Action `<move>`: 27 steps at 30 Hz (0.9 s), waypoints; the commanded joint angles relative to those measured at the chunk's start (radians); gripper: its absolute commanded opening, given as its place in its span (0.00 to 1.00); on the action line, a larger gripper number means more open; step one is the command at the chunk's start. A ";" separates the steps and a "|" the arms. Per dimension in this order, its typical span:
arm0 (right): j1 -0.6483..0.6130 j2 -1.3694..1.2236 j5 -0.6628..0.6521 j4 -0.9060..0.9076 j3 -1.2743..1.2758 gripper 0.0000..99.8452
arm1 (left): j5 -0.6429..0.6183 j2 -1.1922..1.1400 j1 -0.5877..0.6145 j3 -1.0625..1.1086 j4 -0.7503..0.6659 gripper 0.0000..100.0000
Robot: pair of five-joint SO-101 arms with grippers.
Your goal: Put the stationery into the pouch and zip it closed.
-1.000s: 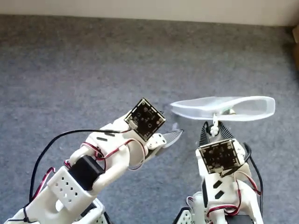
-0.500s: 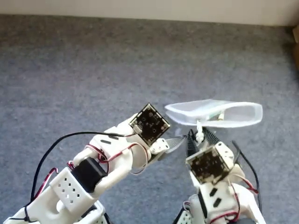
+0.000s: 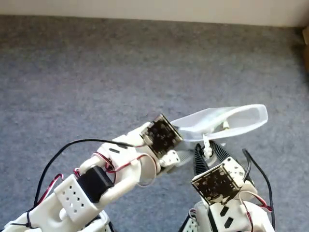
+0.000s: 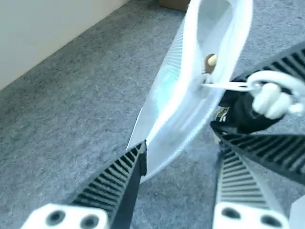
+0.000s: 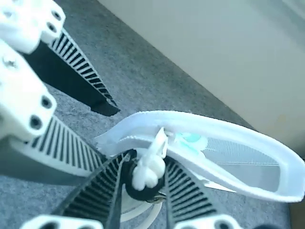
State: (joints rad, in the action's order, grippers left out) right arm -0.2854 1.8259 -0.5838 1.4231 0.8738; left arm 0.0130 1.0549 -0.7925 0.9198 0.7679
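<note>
A translucent white pouch (image 3: pixel 241 118) hangs open above the grey carpet, with small stationery pieces (image 3: pixel 224 124) showing inside. My right gripper (image 3: pixel 206 151) is shut on the white zipper pull (image 5: pixel 148 167) at the pouch's (image 5: pixel 228 152) near rim. My left gripper (image 4: pixel 181 150) stands open around the pouch's (image 4: pixel 190 86) left end, one finger (image 4: pixel 126 183) close to the mesh wall. A teal item (image 5: pixel 190 139) shows through the mesh. The left arm's fingers (image 5: pixel 78 71) show close beside the pull in the right wrist view.
Grey carpet (image 3: pixel 96 72) spreads all around, bare to the left and behind the pouch. A pale wall (image 3: pixel 145 7) runs along the far edge. A brown object (image 3: pixel 306 43) sits at the far right edge.
The left arm has moved right, up to the pouch's left end. The right gripper drew the pull back and left, and the pouch has swung so its right end points farther away.
</note>
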 commanded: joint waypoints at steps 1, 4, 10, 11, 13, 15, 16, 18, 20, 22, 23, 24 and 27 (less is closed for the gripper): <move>-0.015 -0.002 -0.018 0.028 -0.050 0.01 | -0.006 0.019 -0.039 -0.008 -0.005 0.23; -0.082 -0.002 -0.018 0.071 -0.054 0.01 | -0.006 0.019 -0.041 -0.008 -0.009 0.23; -0.153 -0.002 -0.017 0.124 -0.056 0.01 | -0.006 0.019 -0.042 -0.012 -0.011 0.23; -0.154 -0.002 -0.017 0.125 -0.054 0.01 | -0.006 0.019 -0.042 -0.012 -0.011 0.23; -0.154 -0.002 -0.017 0.125 -0.051 0.01 | -0.006 0.019 -0.056 -0.012 -0.011 0.23; -0.154 -0.002 -0.017 0.125 -0.051 0.01 | -0.009 0.019 -0.073 -0.008 -0.011 0.23; -0.154 -0.002 -0.017 0.127 -0.051 0.01 | -0.011 0.019 -0.085 -0.007 -0.011 0.23; -0.156 -0.002 -0.017 0.147 -0.058 0.01 | -0.011 0.019 -0.102 -0.007 -0.008 0.23; -0.156 -0.002 -0.017 0.168 -0.058 0.01 | -0.012 0.019 -0.101 -0.007 -0.008 0.23; -0.156 -0.002 -0.015 0.183 -0.059 0.01 | -0.012 0.019 -0.093 -0.008 -0.008 0.23; -0.156 -0.002 -0.015 0.188 -0.059 0.01 | -0.012 0.019 -0.091 -0.008 -0.008 0.23; -0.156 -0.002 -0.015 0.188 -0.058 0.01 | -0.012 0.019 -0.084 -0.010 -0.008 0.23; -0.156 -0.002 -0.015 0.188 -0.053 0.01 | -0.012 0.019 -0.070 -0.012 -0.011 0.23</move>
State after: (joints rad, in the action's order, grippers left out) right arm -0.4020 1.8259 -0.5915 1.5934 0.8247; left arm 0.0146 1.0533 -0.8523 0.9321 0.7725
